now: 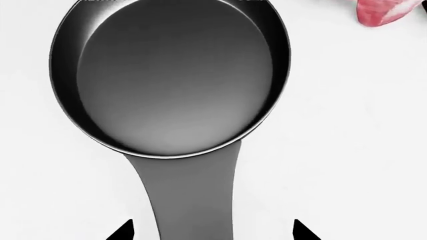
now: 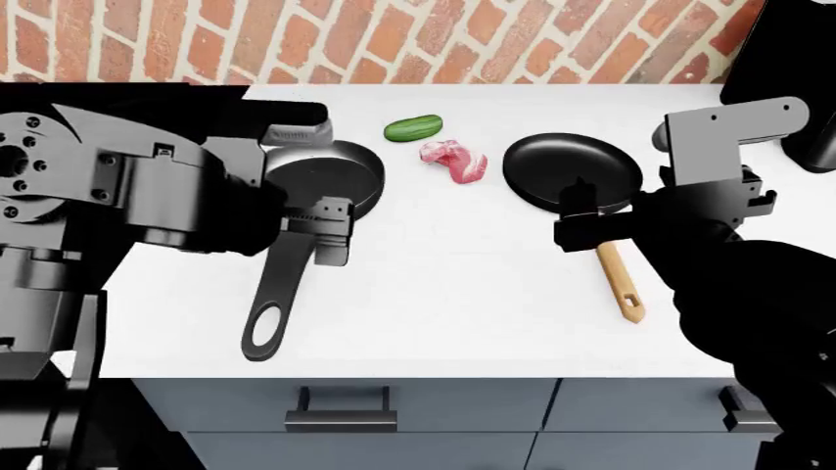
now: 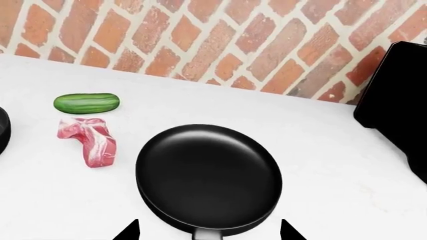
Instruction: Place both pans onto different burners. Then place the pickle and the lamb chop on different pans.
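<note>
The dark grey metal pan [image 2: 324,176] lies on the white counter at the left, its long handle [image 2: 277,289] pointing to the front edge; it fills the left wrist view [image 1: 173,75]. My left gripper [image 1: 212,231] is open, one fingertip on each side of that handle. The black pan [image 2: 571,169] with the wooden handle [image 2: 620,282] lies at the right and shows in the right wrist view [image 3: 209,177]. My right gripper [image 3: 208,231] is open above the handle's root. The green pickle [image 2: 413,127] and the pink lamb chop [image 2: 453,160] lie between the pans. No burner is in view.
A brick wall [image 2: 392,39] backs the counter [image 2: 444,284]. A black appliance [image 3: 397,105] stands at the far right of the counter. Grey drawer fronts with handles [image 2: 340,409] run below the front edge.
</note>
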Motion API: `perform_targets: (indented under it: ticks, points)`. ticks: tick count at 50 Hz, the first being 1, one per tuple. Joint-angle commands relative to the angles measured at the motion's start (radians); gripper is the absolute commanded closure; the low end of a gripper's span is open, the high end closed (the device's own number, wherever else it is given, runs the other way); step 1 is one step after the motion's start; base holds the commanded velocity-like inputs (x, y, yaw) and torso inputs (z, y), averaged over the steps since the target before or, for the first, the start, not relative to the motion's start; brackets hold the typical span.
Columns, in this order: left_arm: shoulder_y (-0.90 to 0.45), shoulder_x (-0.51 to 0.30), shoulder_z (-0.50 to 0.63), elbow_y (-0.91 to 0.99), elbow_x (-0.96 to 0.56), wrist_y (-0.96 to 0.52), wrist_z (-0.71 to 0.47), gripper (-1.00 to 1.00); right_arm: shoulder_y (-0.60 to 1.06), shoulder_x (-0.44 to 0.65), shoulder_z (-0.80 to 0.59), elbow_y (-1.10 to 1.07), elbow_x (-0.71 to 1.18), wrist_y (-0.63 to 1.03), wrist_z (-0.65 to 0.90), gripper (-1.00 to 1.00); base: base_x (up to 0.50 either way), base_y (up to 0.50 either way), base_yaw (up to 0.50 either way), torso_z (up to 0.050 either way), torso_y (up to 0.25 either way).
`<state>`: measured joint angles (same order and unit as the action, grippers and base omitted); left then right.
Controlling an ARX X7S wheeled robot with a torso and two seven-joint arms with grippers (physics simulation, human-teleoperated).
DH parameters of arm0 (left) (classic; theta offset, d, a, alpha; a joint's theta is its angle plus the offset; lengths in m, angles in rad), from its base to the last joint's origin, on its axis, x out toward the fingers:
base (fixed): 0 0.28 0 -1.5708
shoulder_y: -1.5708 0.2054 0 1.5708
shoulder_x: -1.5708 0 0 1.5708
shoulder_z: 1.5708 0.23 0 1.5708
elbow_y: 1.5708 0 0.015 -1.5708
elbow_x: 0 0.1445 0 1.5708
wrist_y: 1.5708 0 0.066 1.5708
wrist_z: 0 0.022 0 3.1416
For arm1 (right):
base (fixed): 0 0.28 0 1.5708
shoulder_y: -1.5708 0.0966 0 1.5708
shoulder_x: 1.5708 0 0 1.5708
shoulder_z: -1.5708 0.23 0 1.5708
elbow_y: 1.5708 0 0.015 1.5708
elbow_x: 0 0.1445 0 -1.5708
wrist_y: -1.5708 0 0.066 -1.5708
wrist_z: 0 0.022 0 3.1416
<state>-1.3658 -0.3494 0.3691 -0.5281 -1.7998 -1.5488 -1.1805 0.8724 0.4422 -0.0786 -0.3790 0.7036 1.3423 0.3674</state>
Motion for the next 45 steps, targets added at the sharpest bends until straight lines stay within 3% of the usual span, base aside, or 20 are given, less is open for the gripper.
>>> perform_targets:
  ticks: [1, 45]
  points:
    - [-0.010, -0.004, 0.054, -0.094, -0.102, 0.015, -0.051, -1.00, -0.027, 0.008, -0.023, 0.004, -0.011, -0.060, -0.005, -1.00, 0.00, 0.00, 0.00, 0.000, 0.000]
    - [-0.021, -0.044, 0.239, -0.153, -0.447, 0.116, -0.278, -1.00, -0.026, 0.022, -0.024, 0.009, 0.003, -0.068, 0.008, -1.00, 0.00, 0.00, 0.00, 0.000, 0.000]
